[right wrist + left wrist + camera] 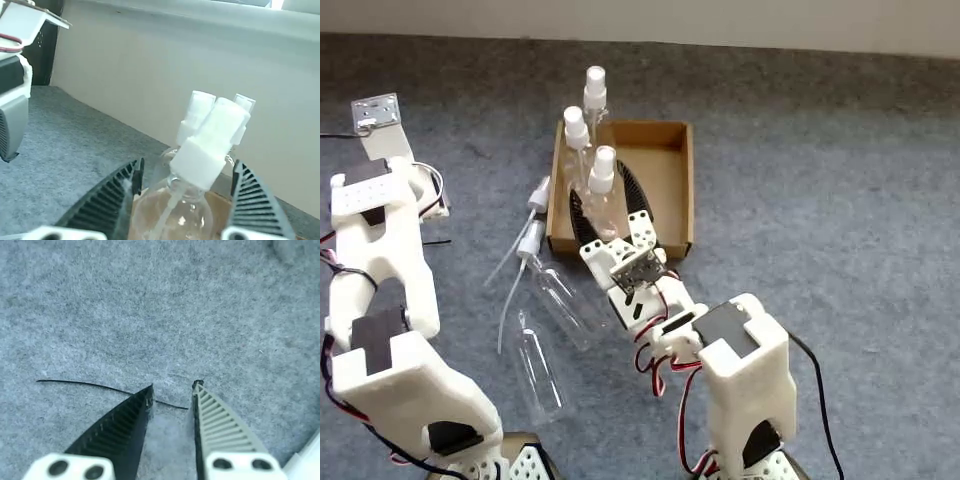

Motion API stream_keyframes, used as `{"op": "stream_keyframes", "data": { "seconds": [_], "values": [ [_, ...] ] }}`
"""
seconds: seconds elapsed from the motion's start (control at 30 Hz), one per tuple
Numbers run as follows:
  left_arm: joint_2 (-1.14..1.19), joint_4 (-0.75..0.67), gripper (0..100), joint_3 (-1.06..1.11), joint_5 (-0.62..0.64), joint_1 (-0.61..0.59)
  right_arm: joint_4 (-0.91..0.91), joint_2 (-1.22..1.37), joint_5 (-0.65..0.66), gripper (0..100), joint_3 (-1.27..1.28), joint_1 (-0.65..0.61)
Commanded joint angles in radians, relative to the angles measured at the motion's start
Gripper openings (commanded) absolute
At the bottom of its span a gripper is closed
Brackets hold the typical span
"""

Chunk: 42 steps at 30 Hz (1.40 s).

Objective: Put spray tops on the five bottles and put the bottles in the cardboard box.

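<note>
Fingers [107,200] of my right gripper [186,172] are open around the clear plastic bottle [605,215] just under its white spray top [210,135]. It is standing upright at the near left corner of the brown cardboard box [675,135], close beside two capped bottles [578,140]. To my mind, this is calling for drawing the open gripper back, keeping clear of those neighbours. My left gripper [173,390] is hanging open over grey carpet [150,300].
</note>
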Motion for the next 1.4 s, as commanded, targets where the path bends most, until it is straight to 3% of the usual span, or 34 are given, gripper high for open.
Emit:
{"op": "stream_keyframes", "data": {
  "seconds": [0.0,0.33,0.67,0.8,1.0,1.07,1.17,1.37],
  "values": [
    [-0.005,-0.014,13,-0.044,0.009,0.007,-0.018,-0.021,0.011,23.1,0.004,-0.004],
    [-0.005,-0.014,13,-0.044,0.009,0.007,-0.015,-0.151,0.008,23.1,0.005,-0.002],
    [-0.005,-0.014,13,-0.041,0.009,0.007,0.329,-0.549,0.006,23.1,0.058,-0.002],
    [-0.005,-0.014,13,-0.041,0.009,0.007,0.641,-0.780,0.006,23.1,-0.012,-0.002],
    [-0.016,-0.009,13,-0.062,0.006,-0.008,1.506,-1.059,0.006,23.1,-0.203,-0.050],
    [-0.010,0.032,13,-0.119,0.002,-0.019,1.713,-1.113,0.006,23.1,-0.242,-0.085],
    [-0.004,0.169,13,-0.232,-0.038,-0.038,1.837,-1.173,0.008,23.1,-0.232,-0.147],
    [-0.005,0.348,13,-0.407,-0.133,-0.114,1.926,-1.210,0.008,23.1,0.033,-0.226]
  ]
}}
